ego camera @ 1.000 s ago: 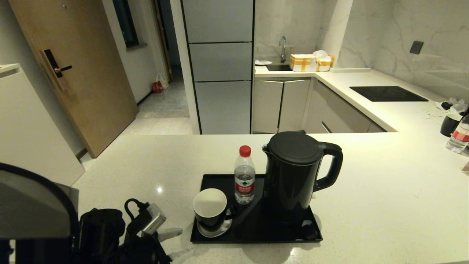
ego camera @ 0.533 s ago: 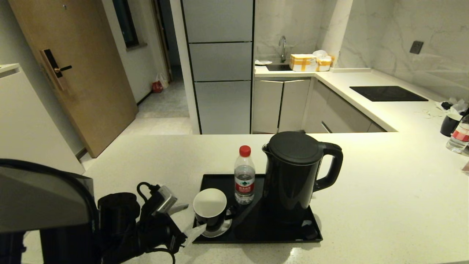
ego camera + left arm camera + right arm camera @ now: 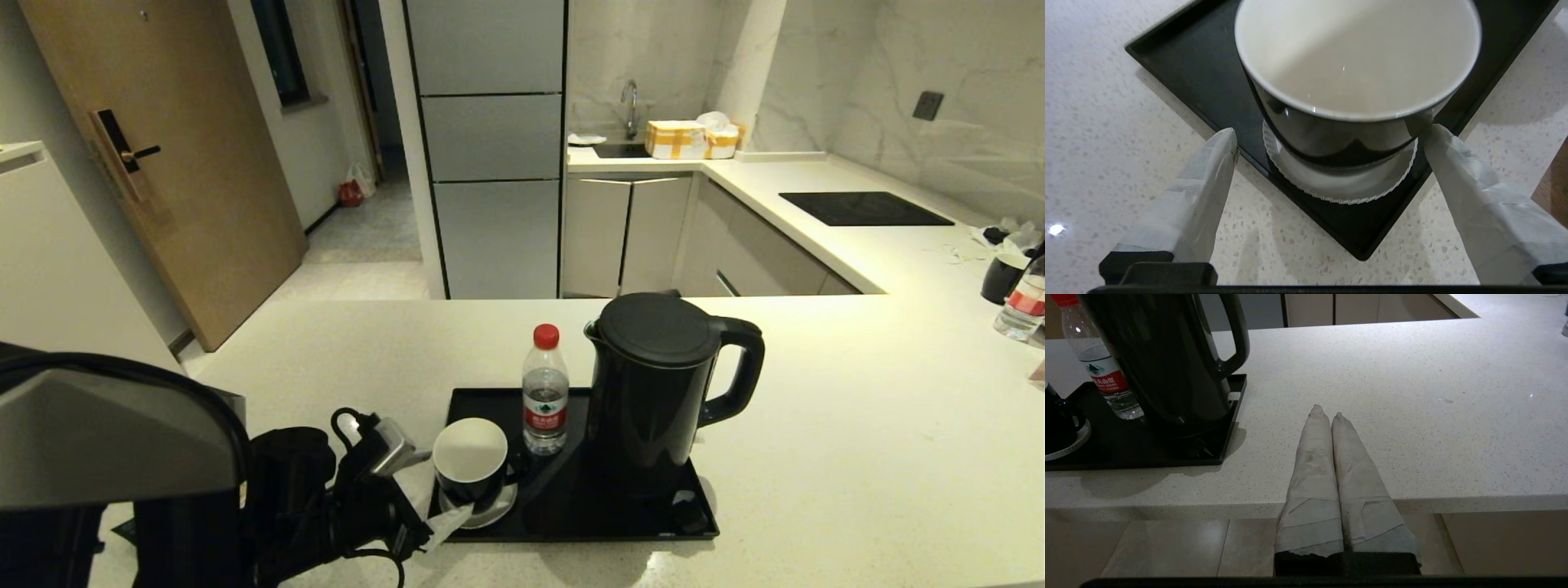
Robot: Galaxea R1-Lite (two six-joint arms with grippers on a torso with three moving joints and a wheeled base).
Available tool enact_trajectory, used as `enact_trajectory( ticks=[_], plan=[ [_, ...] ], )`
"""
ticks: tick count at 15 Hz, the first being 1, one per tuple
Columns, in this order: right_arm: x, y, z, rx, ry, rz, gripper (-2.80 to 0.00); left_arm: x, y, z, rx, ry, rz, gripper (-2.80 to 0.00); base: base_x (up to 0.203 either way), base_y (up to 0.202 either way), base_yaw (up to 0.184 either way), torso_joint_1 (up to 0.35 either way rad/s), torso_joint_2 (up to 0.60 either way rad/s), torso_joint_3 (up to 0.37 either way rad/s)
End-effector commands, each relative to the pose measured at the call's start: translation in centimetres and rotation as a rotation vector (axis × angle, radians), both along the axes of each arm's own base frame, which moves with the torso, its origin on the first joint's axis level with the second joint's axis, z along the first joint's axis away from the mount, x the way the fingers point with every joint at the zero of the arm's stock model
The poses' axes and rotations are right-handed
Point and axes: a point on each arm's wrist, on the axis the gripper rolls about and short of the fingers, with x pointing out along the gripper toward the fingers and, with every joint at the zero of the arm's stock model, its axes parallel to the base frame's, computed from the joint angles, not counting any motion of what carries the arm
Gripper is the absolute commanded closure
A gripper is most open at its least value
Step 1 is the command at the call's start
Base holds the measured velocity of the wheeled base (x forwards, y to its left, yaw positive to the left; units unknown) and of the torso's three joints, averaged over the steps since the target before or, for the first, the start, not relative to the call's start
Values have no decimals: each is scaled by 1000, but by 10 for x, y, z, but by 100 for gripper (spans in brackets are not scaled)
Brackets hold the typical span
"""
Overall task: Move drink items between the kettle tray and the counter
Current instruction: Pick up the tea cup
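The black kettle tray (image 3: 604,506) lies on the cream counter (image 3: 816,425). It holds the tall black kettle (image 3: 653,384), the red-capped bottle (image 3: 544,392) and the white-lined black mug (image 3: 469,449), which stands on its white saucer (image 3: 490,514) at the tray's near left corner. My left gripper (image 3: 433,490) is open at that corner, one finger on each side of the mug (image 3: 1355,61) just above the saucer (image 3: 1339,179); whether the right-hand finger touches the mug I cannot tell. My right gripper (image 3: 1327,413) is shut and empty, low over the counter's front edge, right of the kettle (image 3: 1167,355).
A black hob panel (image 3: 865,208) is set in the side worktop. A second mug (image 3: 1002,278) and a second bottle (image 3: 1024,306) stand at the far right. Yellow boxes (image 3: 678,139) sit by the sink at the back.
My left arm has moved forward and to the right across the counter, bringing its open fingers from left of the tray to either side of the mug. Nothing on the tray has moved.
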Motion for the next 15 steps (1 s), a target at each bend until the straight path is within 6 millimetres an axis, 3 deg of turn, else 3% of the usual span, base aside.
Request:
enact_trajectory(
  ticks=[1, 6, 15],
  plan=[
    [0, 0, 0, 0, 2, 0, 0, 1, -1, -3, 0, -1, -5, -280, 0, 0, 0, 0, 0, 0],
    [0, 0, 0, 0, 2, -1, 0, 19, -9, 0, -32, -58, -39, -280, 0, 0, 0, 0, 0, 0],
    [0, 0, 0, 0, 2, -1, 0, 32, -23, -19, -7, -79, -91, -280, 0, 0, 0, 0, 0, 0]
  ],
)
